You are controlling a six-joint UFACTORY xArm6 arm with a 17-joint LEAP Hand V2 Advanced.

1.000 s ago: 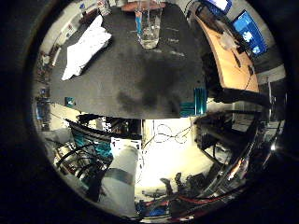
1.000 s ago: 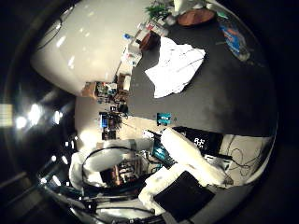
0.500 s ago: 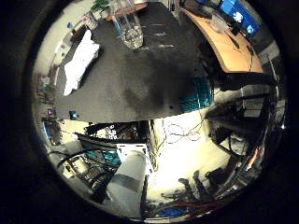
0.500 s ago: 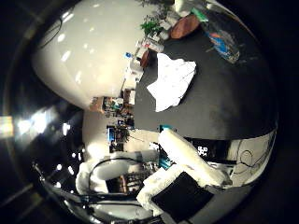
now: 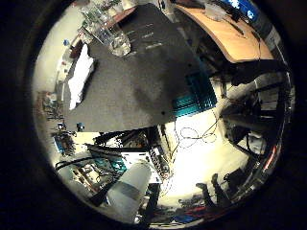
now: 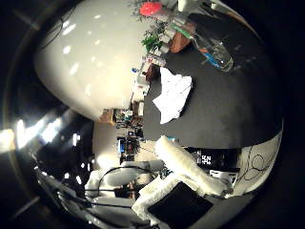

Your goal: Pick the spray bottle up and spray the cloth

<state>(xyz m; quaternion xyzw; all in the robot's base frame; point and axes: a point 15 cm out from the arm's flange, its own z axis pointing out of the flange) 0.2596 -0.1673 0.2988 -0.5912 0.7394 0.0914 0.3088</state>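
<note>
The spray bottle (image 5: 118, 39), clear with a red top, stands upright on the black table (image 5: 144, 81), far from the palm. The white cloth (image 5: 81, 75) lies crumpled on the same table, a little away from the bottle. The right thumb side palm view shows the cloth (image 6: 173, 95) and the bottle (image 6: 218, 59) on the table (image 6: 233, 110) too. Both things look small, so the hand is well above and away from them.
The white arm (image 6: 191, 164) and its base (image 5: 129, 187) stand at the table's near edge. A teal fixture (image 5: 196, 94) sits at the table's side. A wooden desk (image 5: 228, 34) stands beside the table. Plants and boxes (image 6: 157, 43) crowd the table's far end.
Both pictures have turned and shifted, so the camera has moved with the hand. The cloth and bottle keep their places on the table.
</note>
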